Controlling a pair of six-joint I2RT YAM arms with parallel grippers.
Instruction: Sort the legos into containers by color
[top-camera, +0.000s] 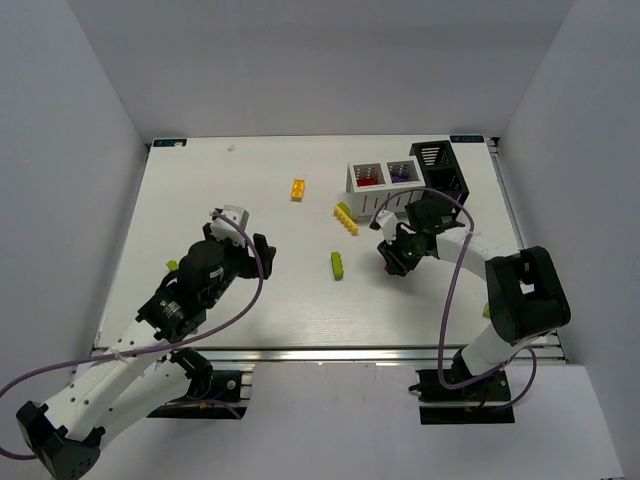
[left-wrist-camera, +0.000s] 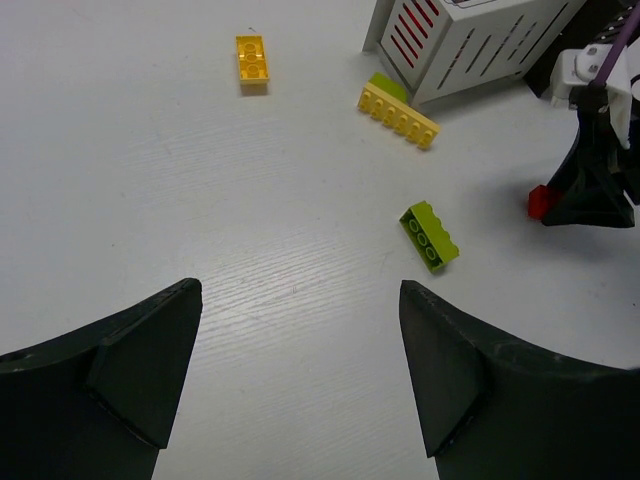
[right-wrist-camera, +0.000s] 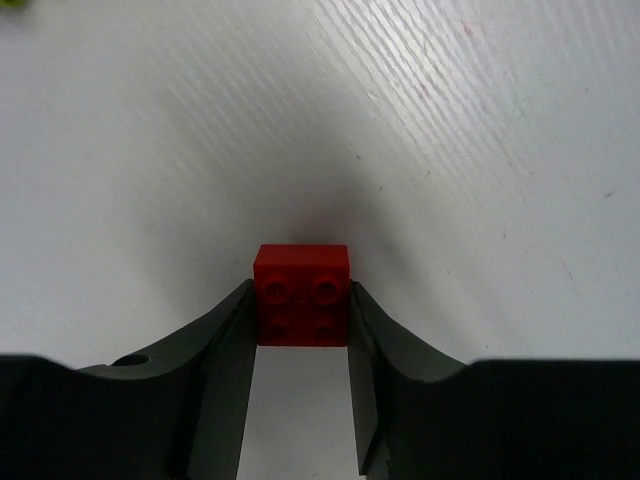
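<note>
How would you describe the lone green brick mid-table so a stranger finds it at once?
Start at the white box at the far right. Just nearer lies a long yellow brick. Nearer still lies the lime brick, short and touching nothing.

Left hand (left-wrist-camera: 298, 300) spread wide, arm stretched forward. Right hand (right-wrist-camera: 300, 320) pinching red lego (right-wrist-camera: 301, 272) between fingertips, forearm reaching leftward.
</note>
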